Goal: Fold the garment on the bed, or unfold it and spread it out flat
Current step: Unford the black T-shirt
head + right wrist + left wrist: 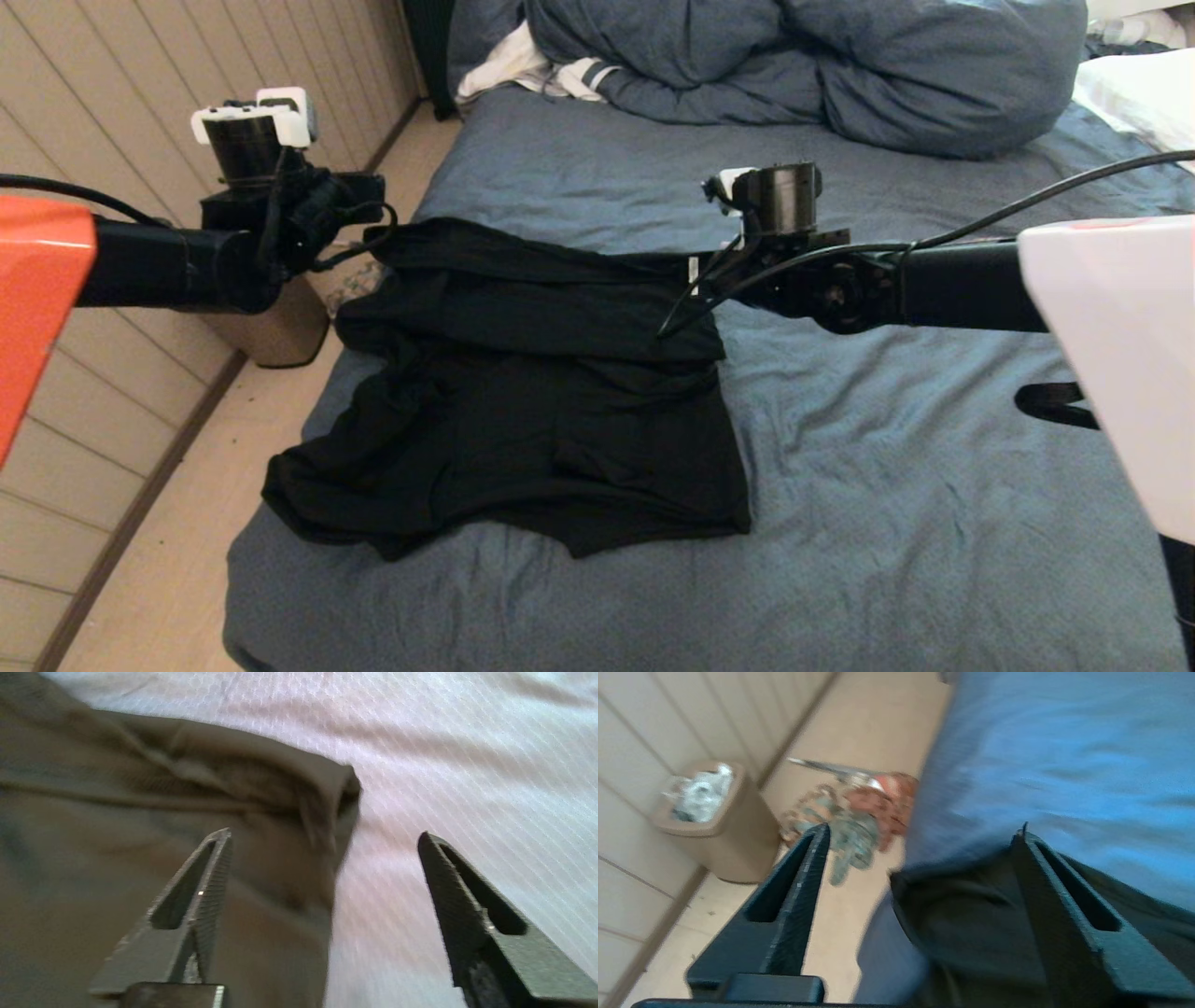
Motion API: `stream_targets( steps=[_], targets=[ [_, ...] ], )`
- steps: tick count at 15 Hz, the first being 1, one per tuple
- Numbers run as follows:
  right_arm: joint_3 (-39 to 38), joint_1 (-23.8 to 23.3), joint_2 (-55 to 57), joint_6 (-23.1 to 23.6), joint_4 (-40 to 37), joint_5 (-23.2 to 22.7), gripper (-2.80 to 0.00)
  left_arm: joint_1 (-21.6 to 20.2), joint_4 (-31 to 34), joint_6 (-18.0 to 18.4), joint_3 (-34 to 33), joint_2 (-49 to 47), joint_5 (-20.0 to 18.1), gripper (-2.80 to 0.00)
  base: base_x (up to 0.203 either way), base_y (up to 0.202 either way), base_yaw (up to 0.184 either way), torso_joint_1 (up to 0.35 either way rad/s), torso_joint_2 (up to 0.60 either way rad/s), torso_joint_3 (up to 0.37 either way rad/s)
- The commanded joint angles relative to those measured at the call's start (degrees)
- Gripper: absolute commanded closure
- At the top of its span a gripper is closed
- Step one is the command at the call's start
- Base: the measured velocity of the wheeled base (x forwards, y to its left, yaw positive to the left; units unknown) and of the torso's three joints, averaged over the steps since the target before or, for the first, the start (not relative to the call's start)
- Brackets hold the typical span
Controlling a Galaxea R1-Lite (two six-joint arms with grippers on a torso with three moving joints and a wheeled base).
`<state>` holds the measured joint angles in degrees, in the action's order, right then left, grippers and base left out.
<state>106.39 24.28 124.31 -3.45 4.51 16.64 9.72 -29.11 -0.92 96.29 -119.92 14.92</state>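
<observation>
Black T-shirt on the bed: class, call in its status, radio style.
Left pincer open at the garment's far left corner. Right pincer open at its far right corner. Garment part-folded, rumpled, on the bed. Duvet well clear.

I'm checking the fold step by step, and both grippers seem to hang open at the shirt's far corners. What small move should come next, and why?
Probably lower both and close. The left gripper and the right gripper are open, each straddling a far corner of the garment, neither holding cloth. The far edge is already folded over on the bed.
</observation>
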Motion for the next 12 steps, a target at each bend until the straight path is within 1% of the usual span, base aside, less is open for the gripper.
stream_targets(
  steps=[1,2,3,4,5,6,8,10,12],
  targets=[
    [-0.25,0.3,-8.03,-1.98,-8.82,-0.7,-2.8,0.21,4.71,-1.39,-4.53,11.6,-2.07,-2.8,0.0,0.0,0.0,0.0,0.0,0.0],
    [-0.32,0.33,-10.66,-3.42,-12.86,-1.46,-2.8,0.14,9.81,-3.65,-5.74,15.76,-4.27,-2.8,0.0,0.0,0.0,0.0,0.0,0.0],
    [-0.69,0.23,-13.0,-5.04,-16.77,-1.94,-2.8,-0.51,16.18,-7.3,-6.84,20.0,-7.38,-2.8,0.0,0.0,0.0,0.0,0.0,0.0],
    [-1.78,0.14,-15.11,-6.38,-19.65,-2.18,-2.8,-1.82,21.12,-10.67,-8.47,23.74,-11.02,-2.8,0.0,0.0,0.0,0.0,0.0,0.0],
    [-4.37,0.16,-17.71,-7.57,-21.66,-2.65,-2.8,-3.4,25.17,-13.18,-11.52,27.29,-15.03,-2.8,0.0,0.0,0.0,0.0,0.0,0.0],
    [-8.22,0.3,-20.38,-8.59,-22.81,-3.92,0.0,-4.65,27.53,-14.7,-16.29,29.96,-17.8,0.0,0.0,0.0,0.0,0.0,0.0,0.0],
    [-15.95,0.62,-25.71,-10.63,-24.79,-6.99,0.0,-5.89,29.55,-16.08,-26.71,34.14,-20.68,0.0,0.0,0.0,0.0,0.0,0.0,0.0],
    [-22.02,1.08,-29.64,-12.33,-30.71,-9.43,0.0,-6.41,30.4,-16.51,-36.66,37.48,-22.18,0.0,0.0,0.0,0.0,0.0,0.0,0.0],
    [-27.58,1.45,-32.23,-14.42,-31.8,-14.25,0.0,-6.63,29.48,-16.68,-44.06,39.11,-24.36,0.0,0.0,0.0,0.0,0.0,0.0,0.0]
  ],
)
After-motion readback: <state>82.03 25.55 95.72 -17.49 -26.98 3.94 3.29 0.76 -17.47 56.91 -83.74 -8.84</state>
